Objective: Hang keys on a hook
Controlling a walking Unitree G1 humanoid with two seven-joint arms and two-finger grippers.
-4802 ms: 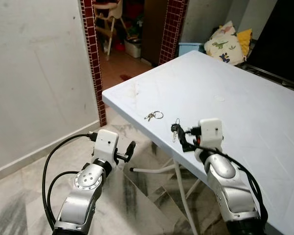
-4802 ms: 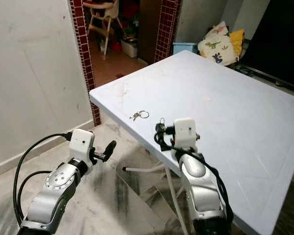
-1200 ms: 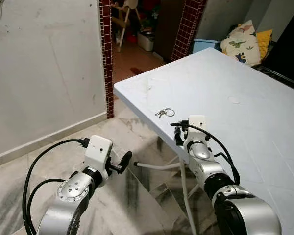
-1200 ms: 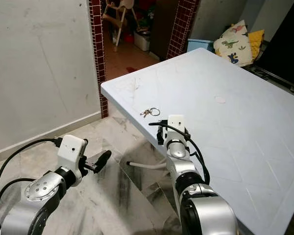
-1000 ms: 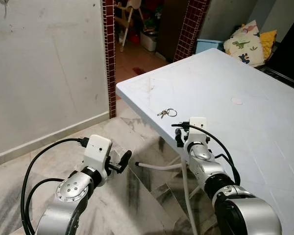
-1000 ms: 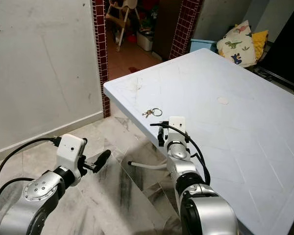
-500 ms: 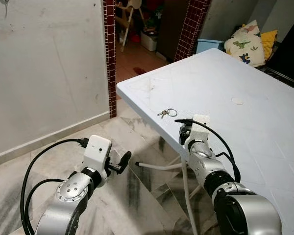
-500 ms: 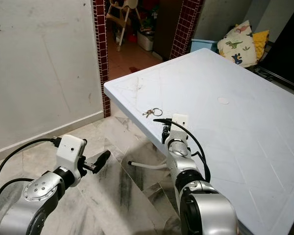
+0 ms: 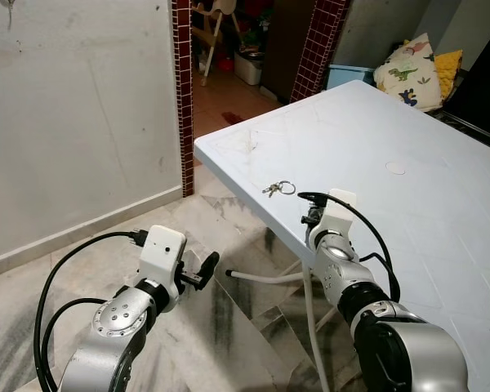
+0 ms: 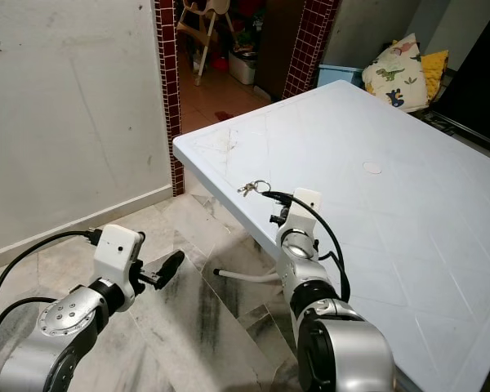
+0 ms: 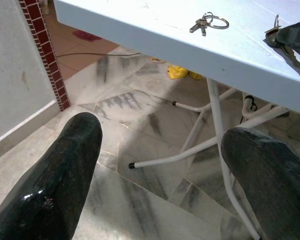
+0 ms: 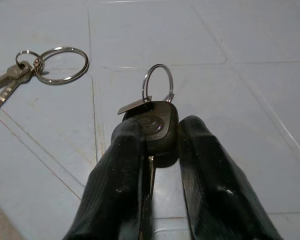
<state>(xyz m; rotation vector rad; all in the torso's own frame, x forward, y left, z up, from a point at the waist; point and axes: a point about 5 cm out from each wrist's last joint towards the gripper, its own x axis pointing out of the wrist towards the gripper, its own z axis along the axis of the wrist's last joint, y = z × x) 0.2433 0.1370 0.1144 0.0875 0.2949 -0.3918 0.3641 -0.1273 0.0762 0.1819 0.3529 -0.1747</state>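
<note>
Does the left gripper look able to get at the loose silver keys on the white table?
Probably not yet: the left gripper, jaws open, hangs slightly higher than the white table, short of its edge; the loose silver keys lie ahead, unobstructed.

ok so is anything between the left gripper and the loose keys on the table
No. The left gripper hangs open slightly higher than the table edge, and nothing lies between it and the loose keys.
</note>
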